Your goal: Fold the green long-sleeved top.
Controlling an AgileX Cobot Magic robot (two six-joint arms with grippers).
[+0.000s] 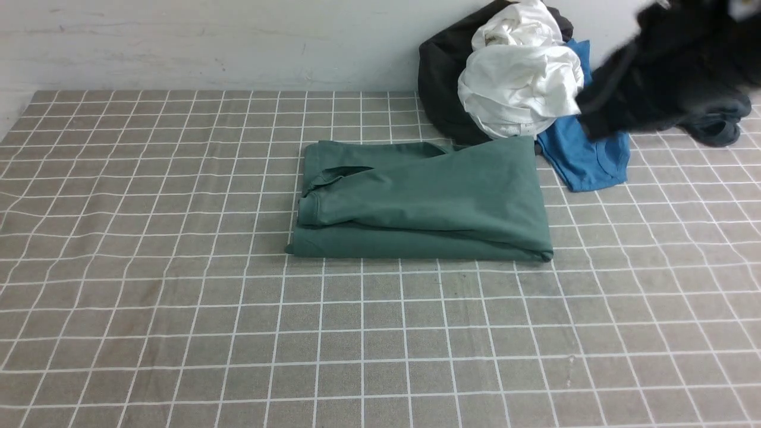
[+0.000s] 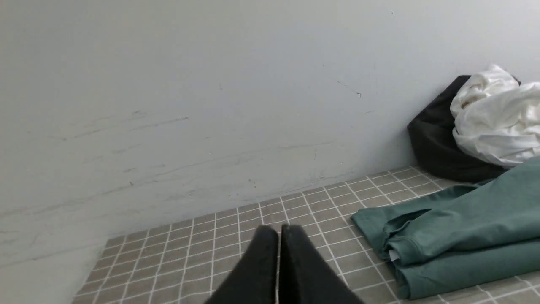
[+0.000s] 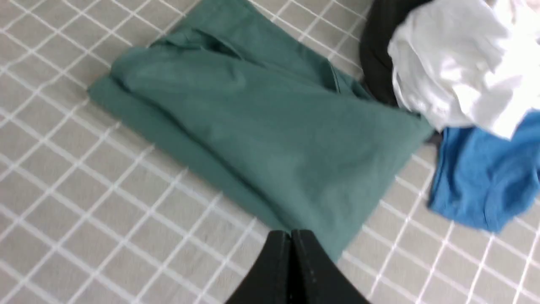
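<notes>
Both pairs of jaws are pressed together, holding nothing: the left gripper (image 2: pixel 278 230) over bare checked tablecloth (image 1: pixel 148 309), the right gripper (image 3: pixel 291 234) to the right of the green long-sleeved top (image 1: pixel 422 202), folded centre frame. Upper right: white garment (image 1: pixel 520 89), blue shirt (image 1: pixel 588 157).

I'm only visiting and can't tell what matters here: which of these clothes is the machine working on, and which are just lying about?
Part of the job:
- green long-sleeved top, lying folded on the checked tablecloth

Just lying about, piled by the wall:
- white garment
- blue shirt
- dark grey garment
</notes>
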